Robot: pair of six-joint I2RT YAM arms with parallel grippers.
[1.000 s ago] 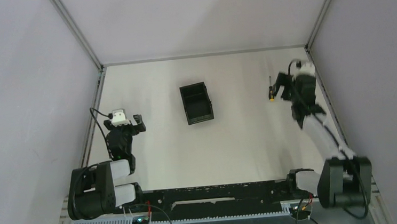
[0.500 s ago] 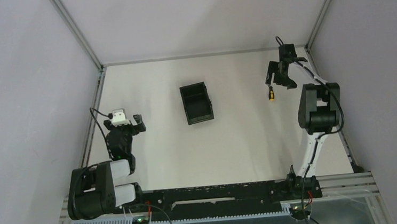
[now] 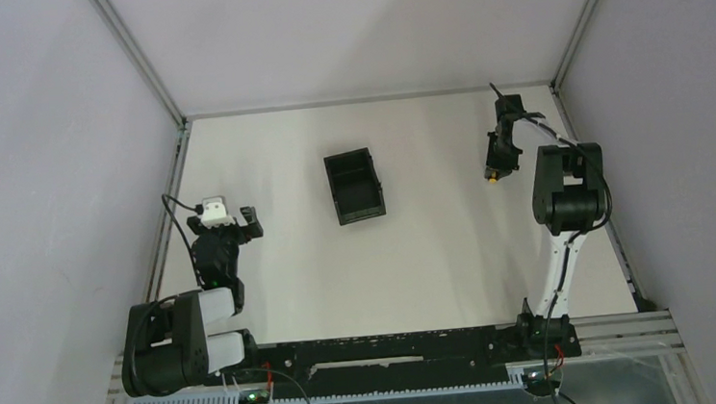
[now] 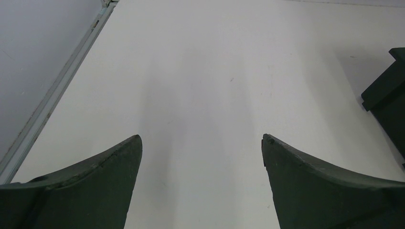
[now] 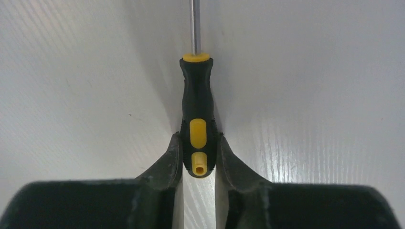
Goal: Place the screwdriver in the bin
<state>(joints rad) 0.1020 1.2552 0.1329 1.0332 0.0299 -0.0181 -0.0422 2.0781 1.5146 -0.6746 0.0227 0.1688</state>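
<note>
The screwdriver point(image 5: 197, 98), black handle with yellow-orange inserts and a thin metal shaft, lies on the white table at the far right point(image 3: 493, 176). My right gripper point(image 5: 197, 138) is shut on the butt end of its handle, one finger pressed against each side; from above the gripper point(image 3: 498, 155) reaches down near the back right corner. The black open-top bin point(image 3: 334, 190) stands mid-table, well left of the screwdriver, and its corner shows in the left wrist view point(image 4: 388, 93). My left gripper point(image 4: 200, 139) is open over bare table at the left point(image 3: 247, 220).
Grey enclosure walls and metal frame rails point(image 3: 172, 192) bound the table on the left, back and right. The right arm's elbow point(image 3: 570, 190) stands tall close to the right wall.
The right gripper's fingers, wide open around the screwdriver half a second ago, have closed on its handle. The right arm's elbow rose earlier. The left arm and bin have not moved.
</note>
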